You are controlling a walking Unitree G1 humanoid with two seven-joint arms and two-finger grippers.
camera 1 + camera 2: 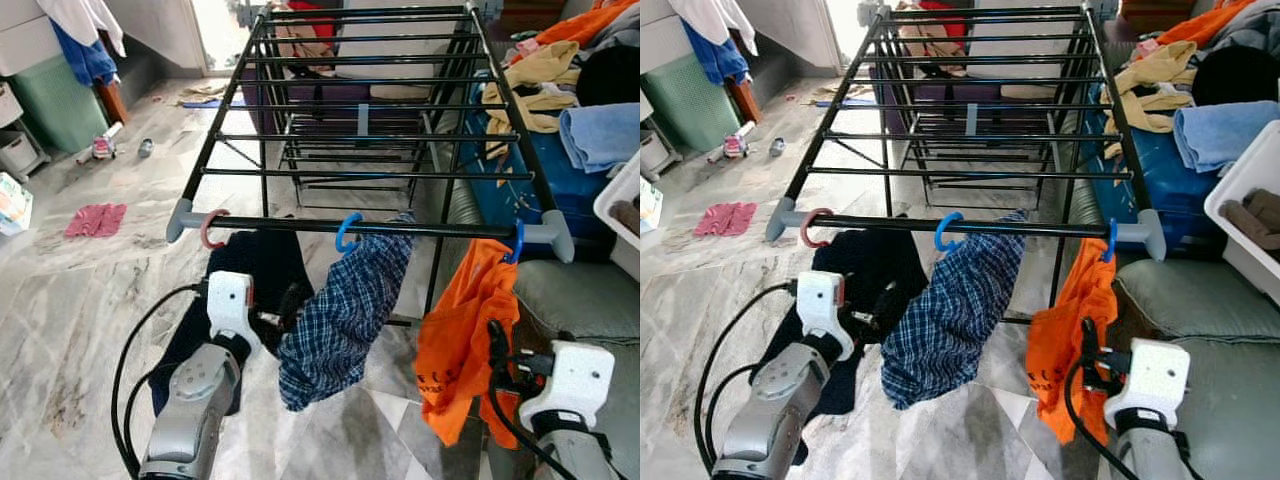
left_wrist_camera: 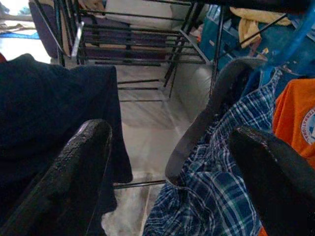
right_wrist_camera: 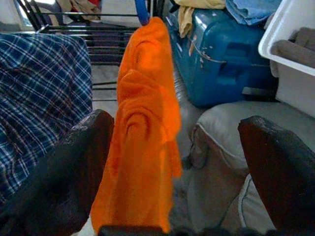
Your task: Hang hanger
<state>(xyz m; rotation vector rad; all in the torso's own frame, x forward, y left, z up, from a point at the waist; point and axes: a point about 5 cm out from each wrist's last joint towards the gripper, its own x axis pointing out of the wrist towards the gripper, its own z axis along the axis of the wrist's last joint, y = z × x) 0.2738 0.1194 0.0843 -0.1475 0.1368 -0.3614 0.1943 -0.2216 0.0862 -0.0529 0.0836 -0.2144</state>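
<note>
Marble floor (image 1: 90, 300) under laden drying rack (image 1: 360, 226); left hand (image 2: 167, 162), right hand (image 3: 177, 162) both open.

The left pincer (image 1: 283, 318) is just beside the blue checked shirt (image 1: 340, 320), which hangs from the black metal drying rack (image 1: 362, 226).

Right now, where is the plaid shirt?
In the left eye view the plaid shirt hangs by a blue hook from the drying rack's front bar, mid-rack, between the dark garment and the orange shirt, just beyond the left gripper.
</note>
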